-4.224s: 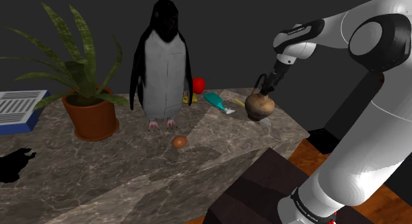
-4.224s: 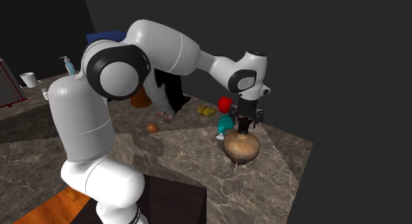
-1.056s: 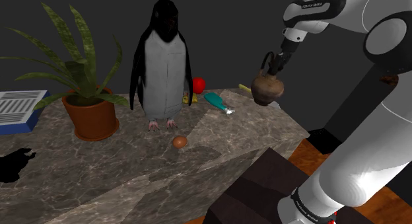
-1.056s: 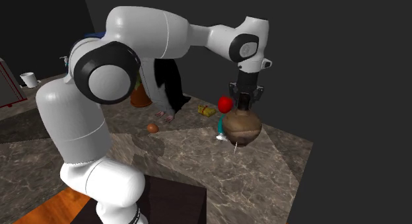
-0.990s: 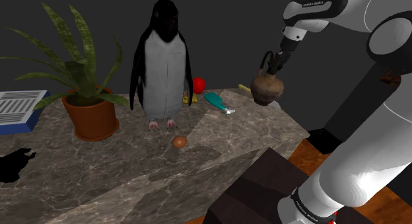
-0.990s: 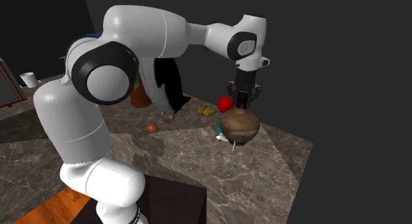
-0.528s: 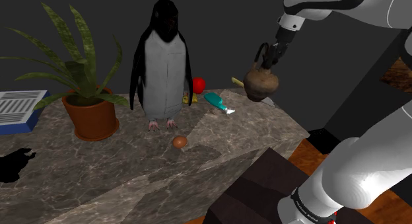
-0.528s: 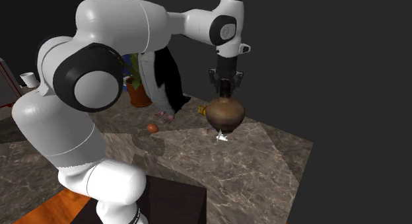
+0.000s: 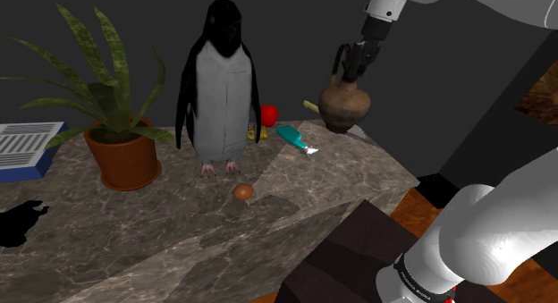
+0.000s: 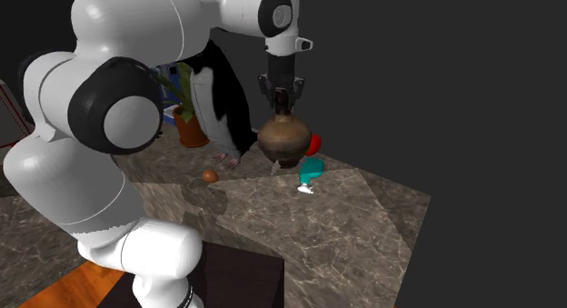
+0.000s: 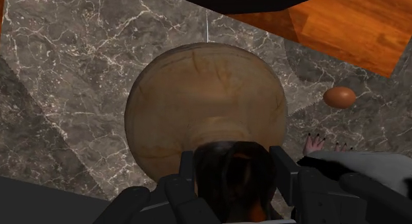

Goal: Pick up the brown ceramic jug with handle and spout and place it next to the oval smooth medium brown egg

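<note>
The brown jug [image 9: 345,106] hangs in the air above the far right part of the marble table [image 9: 179,234] in the shoulder view, clear of the surface. The black gripper [image 9: 353,64] holds it from above: in the wrist view both fingers [image 11: 187,173] press against the jug's dark neck, with the round body below them. The brown egg [image 9: 243,191] lies on the table near the penguin figure's [image 9: 217,82] feet, well apart from the jug. A teal tube [image 9: 293,138] lies between them, farther back.
</note>
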Robot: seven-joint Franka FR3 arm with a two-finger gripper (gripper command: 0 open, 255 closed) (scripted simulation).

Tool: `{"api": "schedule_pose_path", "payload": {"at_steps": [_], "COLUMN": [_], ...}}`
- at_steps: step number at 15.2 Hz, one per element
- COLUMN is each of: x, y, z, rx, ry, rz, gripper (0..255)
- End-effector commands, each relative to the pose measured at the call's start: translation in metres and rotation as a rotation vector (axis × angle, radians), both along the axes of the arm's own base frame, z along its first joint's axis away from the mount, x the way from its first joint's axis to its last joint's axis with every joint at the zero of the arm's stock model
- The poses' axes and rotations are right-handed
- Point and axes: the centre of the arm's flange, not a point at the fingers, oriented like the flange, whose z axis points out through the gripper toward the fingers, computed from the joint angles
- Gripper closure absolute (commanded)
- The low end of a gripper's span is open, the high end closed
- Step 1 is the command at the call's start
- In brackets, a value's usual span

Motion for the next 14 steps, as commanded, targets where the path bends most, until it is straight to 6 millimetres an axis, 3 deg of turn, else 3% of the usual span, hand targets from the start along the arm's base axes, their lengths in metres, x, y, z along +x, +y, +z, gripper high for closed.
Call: {"api": "schedule_pose_path", "payload": {"at_steps": [1,14], "x": [0.001,0.021], "y": [0.023,0.172], "z": [0.015,0.097], "rx": [-0.001,-0.001], "ry": [-0.004,-0.004], "rz": [-0.002,-0.002], "gripper": [255,255]}}
